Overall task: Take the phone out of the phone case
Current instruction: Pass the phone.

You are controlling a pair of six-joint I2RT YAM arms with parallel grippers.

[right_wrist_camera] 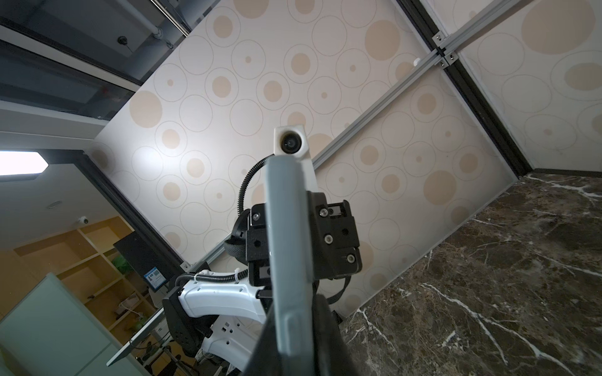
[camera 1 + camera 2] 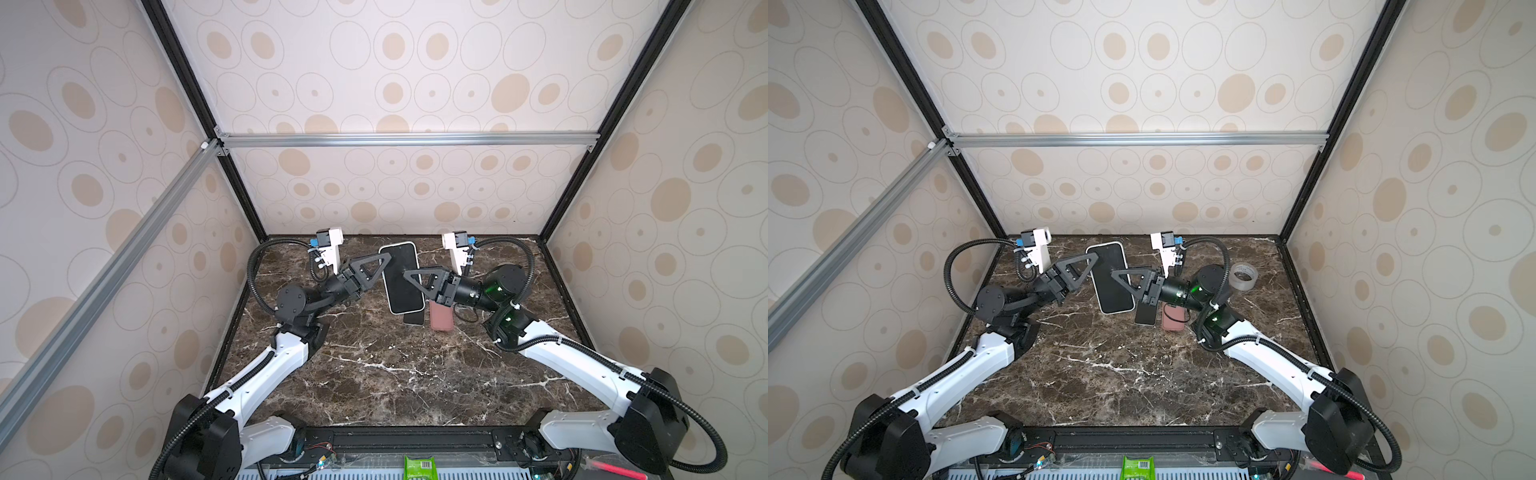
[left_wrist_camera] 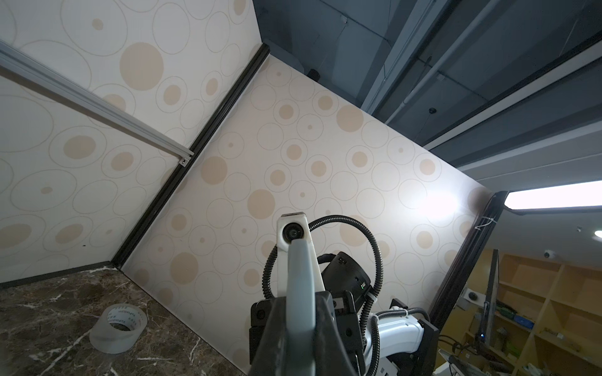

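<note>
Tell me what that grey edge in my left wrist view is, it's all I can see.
Observer: The phone case, with the phone inside, screen facing the top camera.
Operator: Who else is holding it?
Observer: The right gripper is shut on the long side opposite your left gripper.
Operator: Anything below it?
Observer: A second dark phone and a pink case lie on the table.

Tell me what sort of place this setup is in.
Probably a robot test booth inside an office or lab: aluminium rails frame dotted wallpaper panels around a marble-look tabletop, and a wrist view shows wooden shelving outside.
</note>
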